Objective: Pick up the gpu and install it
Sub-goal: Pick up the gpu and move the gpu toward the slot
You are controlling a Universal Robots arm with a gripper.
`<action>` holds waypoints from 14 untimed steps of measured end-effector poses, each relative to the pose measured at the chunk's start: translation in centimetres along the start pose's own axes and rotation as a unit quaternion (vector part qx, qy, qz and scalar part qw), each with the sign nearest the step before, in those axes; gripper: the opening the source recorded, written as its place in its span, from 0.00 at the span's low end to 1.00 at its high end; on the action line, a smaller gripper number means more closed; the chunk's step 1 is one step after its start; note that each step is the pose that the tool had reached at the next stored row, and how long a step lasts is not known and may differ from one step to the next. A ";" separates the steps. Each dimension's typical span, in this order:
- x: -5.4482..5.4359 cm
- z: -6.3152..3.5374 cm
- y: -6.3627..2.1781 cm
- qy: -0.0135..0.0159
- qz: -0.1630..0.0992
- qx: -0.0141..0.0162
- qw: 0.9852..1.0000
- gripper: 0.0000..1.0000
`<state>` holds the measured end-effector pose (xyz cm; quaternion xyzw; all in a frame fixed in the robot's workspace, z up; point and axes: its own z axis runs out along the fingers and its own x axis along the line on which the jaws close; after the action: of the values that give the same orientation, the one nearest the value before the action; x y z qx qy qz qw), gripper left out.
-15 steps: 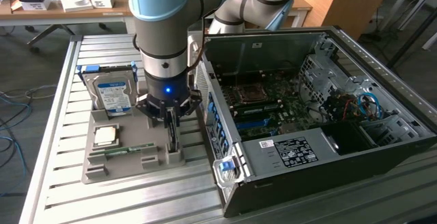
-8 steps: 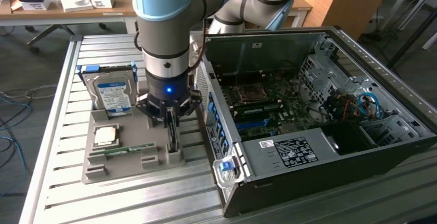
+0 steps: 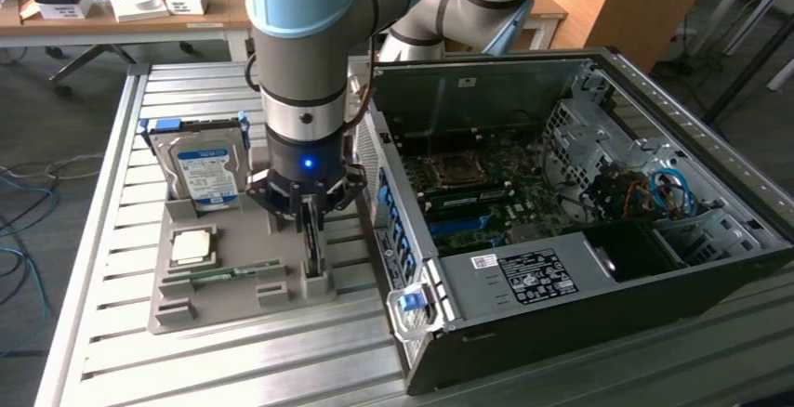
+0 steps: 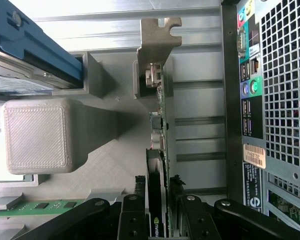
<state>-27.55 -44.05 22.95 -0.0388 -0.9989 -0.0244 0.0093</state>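
Note:
The gpu (image 3: 312,251) stands on edge in a slot of the grey printed holder (image 3: 236,230), just beside the open computer case (image 3: 534,272). My gripper (image 3: 308,210) is lowered straight over the card's near end. In the wrist view the dark card (image 4: 157,160) runs away from me to its metal bracket (image 4: 157,35), and my gripper (image 4: 159,186) straddles it, one black finger (image 4: 140,192) close to each face. The jaws are closed around the card and the card still sits in its slot.
The holder also carries a silver hard drive (image 3: 205,170) with a blue-white label, a processor chip (image 3: 192,246) and a green memory stick (image 3: 223,275). The case's rear panel (image 4: 280,100) stands close beside the card. The motherboard (image 3: 496,193) lies exposed inside the case.

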 end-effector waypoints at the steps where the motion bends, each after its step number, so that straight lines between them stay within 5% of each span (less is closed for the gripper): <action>1: 0.0 -0.01 0.00 0.001 0.000 0.000 1.000 0.33; 14: -0.1 -0.14 0.01 0.005 0.000 0.000 1.000 0.33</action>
<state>-27.49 -44.05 23.08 -0.0389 -0.9988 -0.0242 0.0142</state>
